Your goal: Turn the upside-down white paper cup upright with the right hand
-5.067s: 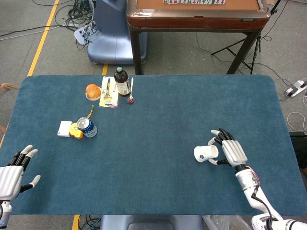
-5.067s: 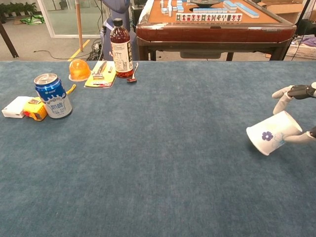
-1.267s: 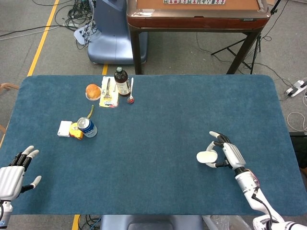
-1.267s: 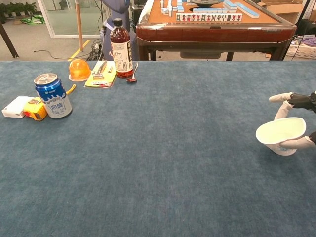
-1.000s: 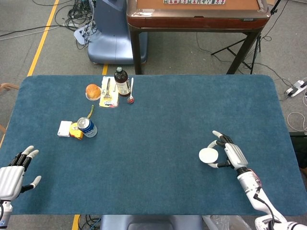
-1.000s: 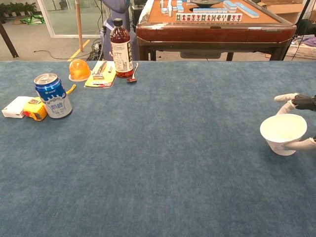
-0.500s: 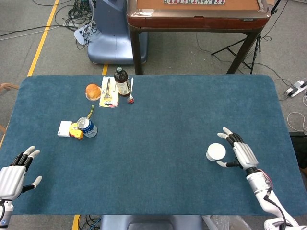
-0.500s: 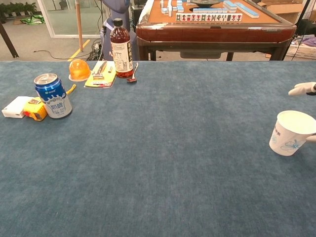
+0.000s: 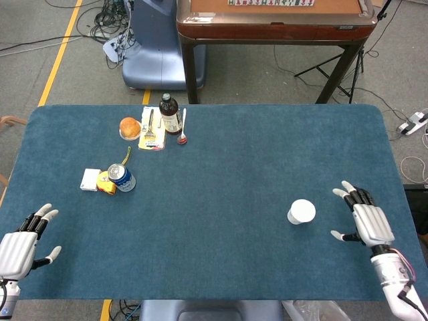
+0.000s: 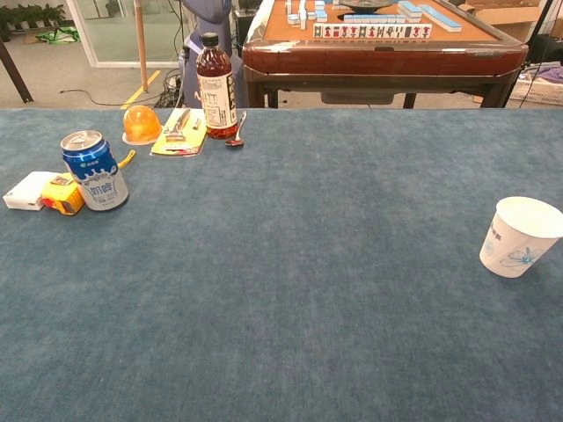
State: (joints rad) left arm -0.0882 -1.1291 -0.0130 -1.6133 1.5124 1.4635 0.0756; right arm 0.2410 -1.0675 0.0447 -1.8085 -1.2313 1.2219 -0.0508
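The white paper cup point(image 9: 301, 212) point(image 10: 520, 236) stands upright on the blue table, mouth up, at the right side. My right hand point(image 9: 364, 220) is to the right of the cup, apart from it, fingers spread and holding nothing; the chest view does not show it. My left hand point(image 9: 20, 244) hovers at the table's near left corner, fingers apart and empty, also seen only in the head view.
At the left stand a blue drinks can point(image 10: 94, 170), a small white box point(image 10: 28, 191) and a yellow tape measure. Farther back are a dark bottle point(image 10: 216, 85), an orange bun point(image 10: 142, 123) and cutlery on a yellow card point(image 10: 180, 132). A mahjong table point(image 9: 275, 20) stands beyond.
My right hand set the cup upright, let go of it and drew away to the right, out of the chest view. The left hand stayed put.
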